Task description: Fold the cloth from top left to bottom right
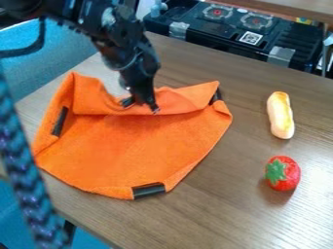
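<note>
The gripper [140,106] is over the upper middle of the orange cloth [123,151], its fingers spread apart, tips at the lower edge of a turned-over flap. That flap runs along the cloth's top side, rumpled at the upper left and reaching a point at the upper right. The rest of the cloth lies mostly flat, with dark patches at its left side, bottom edge and upper right. Whether any fabric is pinched between the fingers is hard to see.
A yellow-white elongated toy [281,115] and a red toy strawberry [282,173] lie right of the cloth on the wooden table [214,209]. A black toy stove [228,29] stands behind. A dark braided cable [26,180] crosses the left foreground.
</note>
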Motion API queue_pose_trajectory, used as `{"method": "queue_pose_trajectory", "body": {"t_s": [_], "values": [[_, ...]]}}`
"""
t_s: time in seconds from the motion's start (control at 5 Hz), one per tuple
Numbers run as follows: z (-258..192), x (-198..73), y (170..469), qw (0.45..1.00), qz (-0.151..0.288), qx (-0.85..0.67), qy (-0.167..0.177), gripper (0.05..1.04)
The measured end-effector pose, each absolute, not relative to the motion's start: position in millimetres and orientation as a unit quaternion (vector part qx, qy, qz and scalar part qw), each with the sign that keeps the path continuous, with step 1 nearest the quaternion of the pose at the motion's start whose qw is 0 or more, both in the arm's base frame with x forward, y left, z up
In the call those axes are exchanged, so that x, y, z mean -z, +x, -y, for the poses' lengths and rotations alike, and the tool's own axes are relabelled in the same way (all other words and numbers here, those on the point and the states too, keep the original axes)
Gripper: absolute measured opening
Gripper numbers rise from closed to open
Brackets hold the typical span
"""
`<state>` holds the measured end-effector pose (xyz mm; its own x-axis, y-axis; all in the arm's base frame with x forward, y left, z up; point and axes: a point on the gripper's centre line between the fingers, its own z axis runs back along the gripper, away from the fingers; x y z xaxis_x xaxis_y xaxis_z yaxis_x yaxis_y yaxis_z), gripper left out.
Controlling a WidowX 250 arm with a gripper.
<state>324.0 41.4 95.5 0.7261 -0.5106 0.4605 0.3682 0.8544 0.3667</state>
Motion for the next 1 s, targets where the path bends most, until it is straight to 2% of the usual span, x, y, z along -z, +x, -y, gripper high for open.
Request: {"method": "queue_pose_trajectory", "body": {"t_s": [0.4, 0.6, 1.0], "values": [[-13, -100, 283, 0.911, 0.306, 0.254, 0.109, 0.069], [-1, -99, 276, 0.916, 0.309, 0.235, 0.105, 0.069], [23, -92, 272, 0.922, 0.289, 0.223, 0.126, 0.069]]}}
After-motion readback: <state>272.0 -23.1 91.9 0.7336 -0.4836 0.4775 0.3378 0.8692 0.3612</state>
